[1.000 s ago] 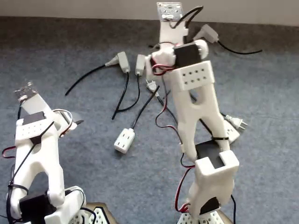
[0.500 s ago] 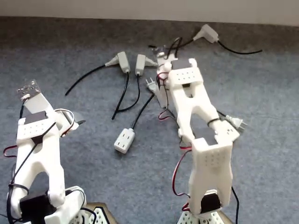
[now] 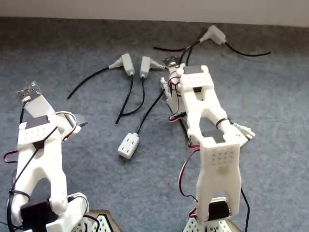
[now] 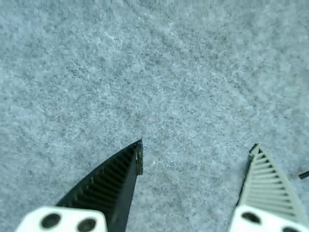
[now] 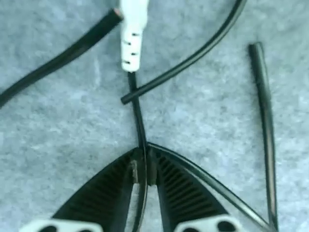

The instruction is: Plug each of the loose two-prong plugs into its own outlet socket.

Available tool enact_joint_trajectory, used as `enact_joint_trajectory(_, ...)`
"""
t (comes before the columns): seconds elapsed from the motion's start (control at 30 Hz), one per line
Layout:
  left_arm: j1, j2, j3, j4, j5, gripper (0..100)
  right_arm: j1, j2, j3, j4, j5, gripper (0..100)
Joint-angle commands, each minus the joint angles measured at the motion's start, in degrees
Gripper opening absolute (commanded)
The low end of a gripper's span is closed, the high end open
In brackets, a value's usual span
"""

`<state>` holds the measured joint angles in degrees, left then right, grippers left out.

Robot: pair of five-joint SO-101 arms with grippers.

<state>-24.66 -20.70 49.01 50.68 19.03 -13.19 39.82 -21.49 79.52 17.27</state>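
Two arms show in the high view, left at lower left, right up the centre, with a white outlet socket (image 3: 128,145) on the grey carpet (image 3: 87,159) at mid-frame. Left wrist view: the left gripper (image 4: 197,147) gapes wide above the grey carpet, holding nothing. Right wrist view: the right gripper (image 5: 143,166) is pinched tight on a thin black cord (image 5: 138,116) leading to a white plug (image 5: 131,34) just ahead.

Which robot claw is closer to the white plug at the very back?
Right. The right gripper is in front of the white plug, shut on a black cable. The left gripper is open over bare carpet, far across on the other side.
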Motion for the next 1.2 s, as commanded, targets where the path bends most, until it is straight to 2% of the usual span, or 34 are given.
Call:
enact_joint_trajectory(0.0,1.10,-1.36,-0.22,-0.79,-0.53,33,0.31,0.04,-3.65,8.22,0.62,1.2)
enact_joint_trajectory(0.2,1.10,-1.36,-0.22,-0.79,-0.44,33,0.84,-0.13,-16.48,21.85,0.44,1.1)
enact_joint_trajectory(0.4,1.19,-1.36,-0.22,-0.79,-0.44,33,3.47,-3.30,-16.57,21.58,-2.55,2.5)
enact_joint_trajectory(0.5,1.19,-1.36,-0.22,-0.79,-0.44,33,3.21,-4.35,-17.01,21.23,-2.73,11.8)
enact_joint_trajectory(0.6,1.19,-1.36,-0.22,-0.79,-0.44,33,1.45,-3.82,-17.01,17.71,-4.92,20.8)
enact_joint_trajectory(0.8,1.01,-1.36,-0.22,-0.79,-0.44,33,-2.77,0.04,-17.01,7.96,-5.54,21.1)
enact_joint_trajectory(1.17,1.01,-1.36,-0.13,-0.79,-0.44,33,-4.97,6.20,-17.01,0.04,-5.89,18.6)
